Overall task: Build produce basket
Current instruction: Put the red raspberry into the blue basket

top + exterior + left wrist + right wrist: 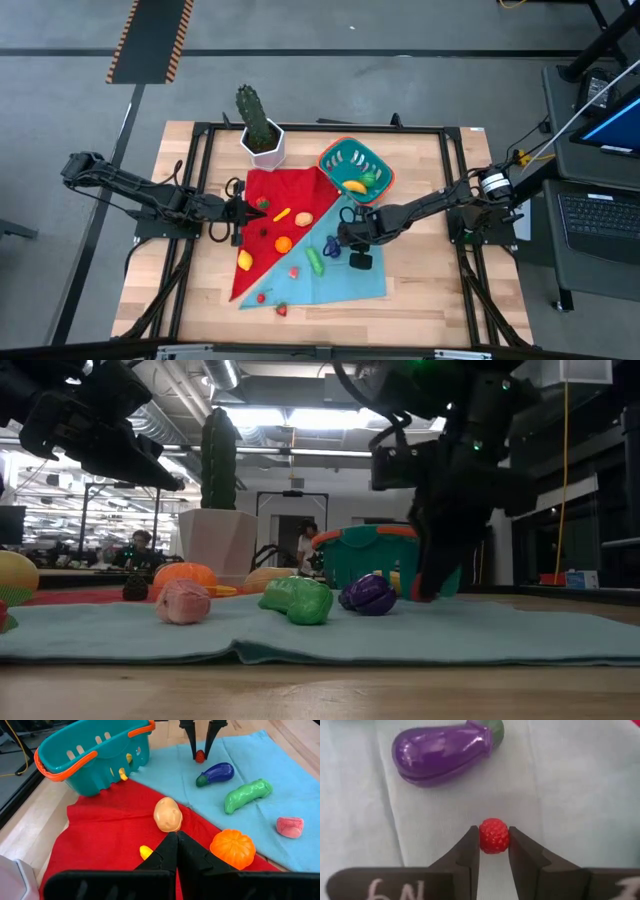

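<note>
Worktop: wooden, framed by black rails. The bare wood on the right side and along the near edge is pretty much the only open room.
Cloths: red cloth on the left half, teal cloth overlapping it on the right. Most of the produce is scattered across both.
Basket: teal with an orange-red rim, sits at the far edge of the cloths, just right of the white cactus pot. Already has a yellow and a green piece in it.
Right gripper: down low over the teal cloth, near side of the basket. Its fingers are pinching the red berry, one on each side, touching it. The berry looks like it's just above the cloth.
Eggplant: purple, lying on the teal cloth just beyond the berry, clear of the fingers.
Cucumber: green, next to the eggplant on the teal cloth, with a pink piece a bit further along.
Left gripper: hangs over the left edge of the red cloth, fingers pressed together, nothing in them. Ahead of it are the orange and a tan potato-ish thing.
</note>
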You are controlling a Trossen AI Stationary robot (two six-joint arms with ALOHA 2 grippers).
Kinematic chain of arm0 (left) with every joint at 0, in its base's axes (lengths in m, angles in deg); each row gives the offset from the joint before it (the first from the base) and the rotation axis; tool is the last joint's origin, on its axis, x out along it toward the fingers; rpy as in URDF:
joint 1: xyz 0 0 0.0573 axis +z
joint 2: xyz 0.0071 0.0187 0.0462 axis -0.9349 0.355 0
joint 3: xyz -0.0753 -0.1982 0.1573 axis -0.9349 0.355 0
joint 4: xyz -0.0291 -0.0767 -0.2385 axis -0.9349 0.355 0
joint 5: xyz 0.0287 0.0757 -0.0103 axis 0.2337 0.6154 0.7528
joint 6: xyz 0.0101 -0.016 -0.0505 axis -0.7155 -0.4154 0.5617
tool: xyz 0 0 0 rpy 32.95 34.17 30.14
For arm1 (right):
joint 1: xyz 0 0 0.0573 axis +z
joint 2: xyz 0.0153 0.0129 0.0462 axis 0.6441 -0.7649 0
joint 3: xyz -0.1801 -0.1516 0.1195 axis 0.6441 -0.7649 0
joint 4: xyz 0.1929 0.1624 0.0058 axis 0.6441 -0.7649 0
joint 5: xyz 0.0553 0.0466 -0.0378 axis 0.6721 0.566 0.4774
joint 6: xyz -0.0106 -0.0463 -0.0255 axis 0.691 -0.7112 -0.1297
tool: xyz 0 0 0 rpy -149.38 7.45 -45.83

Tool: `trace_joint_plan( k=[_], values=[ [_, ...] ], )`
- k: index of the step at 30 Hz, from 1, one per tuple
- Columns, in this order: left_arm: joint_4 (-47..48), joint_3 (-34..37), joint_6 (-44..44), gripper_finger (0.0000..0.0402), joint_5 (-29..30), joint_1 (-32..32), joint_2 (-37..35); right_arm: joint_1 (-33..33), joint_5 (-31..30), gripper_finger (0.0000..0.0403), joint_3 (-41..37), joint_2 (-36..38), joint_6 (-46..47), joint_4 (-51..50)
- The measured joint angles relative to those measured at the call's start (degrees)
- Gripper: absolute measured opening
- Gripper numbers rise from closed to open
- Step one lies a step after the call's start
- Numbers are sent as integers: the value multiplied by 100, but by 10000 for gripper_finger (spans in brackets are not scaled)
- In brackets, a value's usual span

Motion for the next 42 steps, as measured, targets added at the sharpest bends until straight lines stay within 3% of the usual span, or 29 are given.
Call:
trace_joint_plan(
  k=[12,23,28,37,42],
  values=[
    [1,-1,0,0,0,-1,0,-154,-130,82,748,157,-7,-1052],
    [33,-1,0,0,0,-1,-1,-446,-449,82,377,1495,-24,-1229],
    [42,-1,0,0,0,1,-2,-446,-623,82,-627,2277,69,-188],
    [-43,-1,-22,0,0,1,0,-456,-619,82,-2583,3458,-362,2776],
    [-92,-1,-15,0,2,1,-1,-588,-271,79,-3227,3855,-708,3924]
  ],
)
